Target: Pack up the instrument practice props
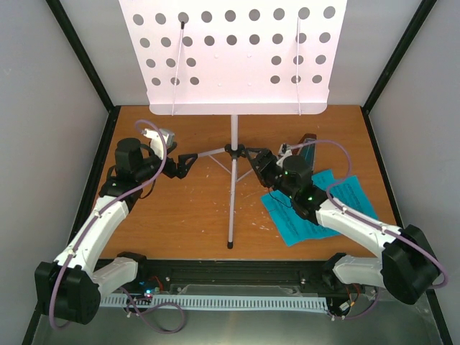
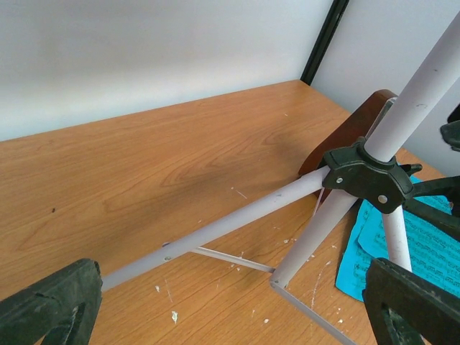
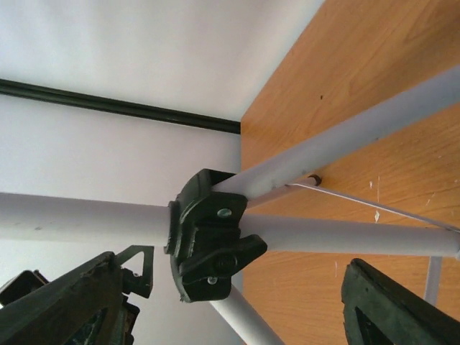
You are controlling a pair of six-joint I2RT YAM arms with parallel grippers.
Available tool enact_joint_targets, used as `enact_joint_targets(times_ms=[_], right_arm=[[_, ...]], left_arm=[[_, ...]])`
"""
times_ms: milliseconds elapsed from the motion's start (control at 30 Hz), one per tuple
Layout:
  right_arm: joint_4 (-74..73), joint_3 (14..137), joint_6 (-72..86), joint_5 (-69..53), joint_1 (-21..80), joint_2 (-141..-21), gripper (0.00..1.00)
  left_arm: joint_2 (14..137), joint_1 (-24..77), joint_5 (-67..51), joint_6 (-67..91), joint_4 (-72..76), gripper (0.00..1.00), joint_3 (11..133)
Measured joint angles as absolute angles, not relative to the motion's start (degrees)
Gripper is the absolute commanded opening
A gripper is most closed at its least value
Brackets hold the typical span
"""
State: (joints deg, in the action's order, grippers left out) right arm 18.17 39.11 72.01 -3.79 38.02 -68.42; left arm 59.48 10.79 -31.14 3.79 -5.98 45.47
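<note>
The silvery music stand stands mid-table; its hole-perforated desk (image 1: 230, 50) fills the back and its tripod hub (image 1: 233, 149) sits low. My left gripper (image 1: 185, 164) is open, just left of the hub, by the left leg (image 2: 215, 230); nothing is between its fingers (image 2: 50, 305). My right gripper (image 1: 251, 159) is open right at the hub (image 3: 212, 233), its fingers (image 3: 402, 305) either side without touching. Cyan sheet-music pages (image 1: 338, 194) lie flat under the right arm and show in the left wrist view (image 2: 424, 251). The brown metronome (image 1: 307, 140) is mostly hidden behind the right arm; part shows in the left wrist view (image 2: 352, 129).
Grey walls with black corner posts (image 1: 86, 65) close in the wooden table (image 1: 180, 215) at the back and sides. A tripod leg (image 1: 231, 215) runs toward the near edge. Thin brace wires (image 2: 230, 259) link the legs. White flecks dot the wood.
</note>
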Motion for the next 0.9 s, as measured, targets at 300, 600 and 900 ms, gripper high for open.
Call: enact_joint_targets(times_ms=[300, 600, 900], right_arm=[[18.57, 40.8, 82.43, -4.6, 38.0, -70.96, 0.54], [20.27, 41.1, 85.89, -5.54, 38.0, -73.95, 0.43], [21.91, 42.02, 86.0, -6.26, 38.0, -75.4, 0.27]], left_arm=[[59.02, 11.0, -30.79, 3.77, -5.98, 0.99, 45.47], [59.0, 11.25, -30.44, 3.77, -6.0, 0.99, 45.47], [58.98, 11.38, -30.2, 3.77, -6.0, 1.0, 45.47]])
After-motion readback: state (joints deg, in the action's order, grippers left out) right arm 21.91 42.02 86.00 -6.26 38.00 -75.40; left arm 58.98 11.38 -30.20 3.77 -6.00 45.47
